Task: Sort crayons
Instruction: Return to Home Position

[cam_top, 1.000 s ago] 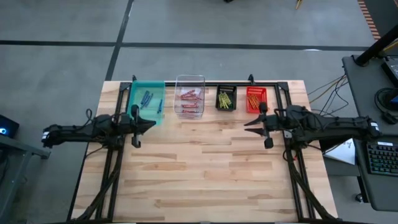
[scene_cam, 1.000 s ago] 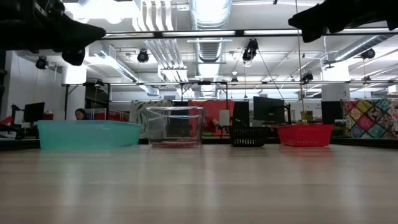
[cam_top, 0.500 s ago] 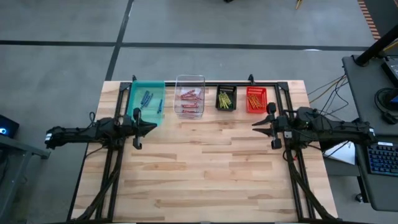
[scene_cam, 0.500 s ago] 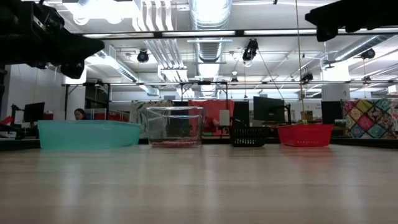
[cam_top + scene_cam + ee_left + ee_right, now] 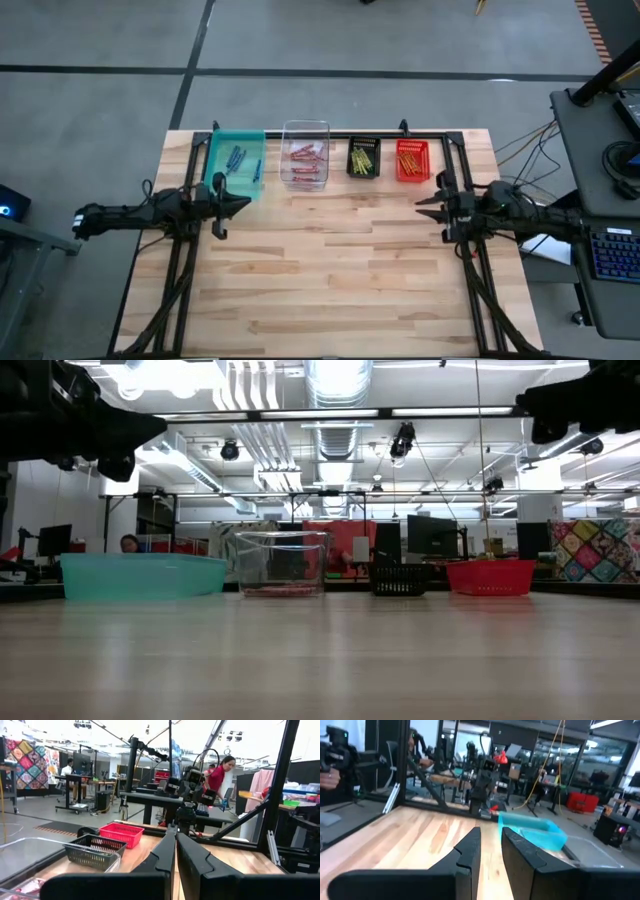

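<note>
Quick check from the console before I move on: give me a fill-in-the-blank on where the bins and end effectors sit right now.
1. The left end effector hovers nearest the ____ bin, which holds the blue crayons.
2. Next to the clear bin, on the right arm's side, stands the ____ bin.
3. The right end effector hovers nearest the ____ bin.

Missing words: teal; black; red.

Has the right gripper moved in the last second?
Yes. In the high view the right gripper has pulled back rightward: its tip was in front of the red bin's left edge, now it is nearer the bin's right edge.
</note>
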Robot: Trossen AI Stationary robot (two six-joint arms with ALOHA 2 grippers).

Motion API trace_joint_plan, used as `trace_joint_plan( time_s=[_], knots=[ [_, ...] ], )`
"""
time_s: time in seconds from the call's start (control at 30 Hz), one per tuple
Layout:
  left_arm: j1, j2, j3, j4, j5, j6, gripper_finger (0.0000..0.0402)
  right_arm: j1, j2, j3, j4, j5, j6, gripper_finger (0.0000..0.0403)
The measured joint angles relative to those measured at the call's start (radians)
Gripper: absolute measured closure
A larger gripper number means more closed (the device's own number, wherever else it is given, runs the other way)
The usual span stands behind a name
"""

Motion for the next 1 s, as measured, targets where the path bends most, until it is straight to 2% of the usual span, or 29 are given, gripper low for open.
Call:
trace_joint_plan(
  time_s=[0.33,0.6,0.73,1.0],
  knots=[
    [0.002,0.008,0.000,-0.007,0.000,-0.007,0.0401,0.000,-0.008,-0.178,0.186,0.004,0.021,0.0335],
    [0.001,0.052,0.000,-0.028,0.010,-0.031,0.0401,-0.002,-0.005,-0.180,0.169,0.005,0.018,0.0335],
    [0.002,0.086,0.000,-0.138,0.015,-0.024,0.0401,-0.006,-0.006,-0.180,0.153,0.009,-0.018,0.0335],
    [0.004,0.067,-0.001,-0.042,0.015,0.013,0.0401,-0.008,0.009,-0.180,0.126,0.176,0.022,0.0335]
  ],
)
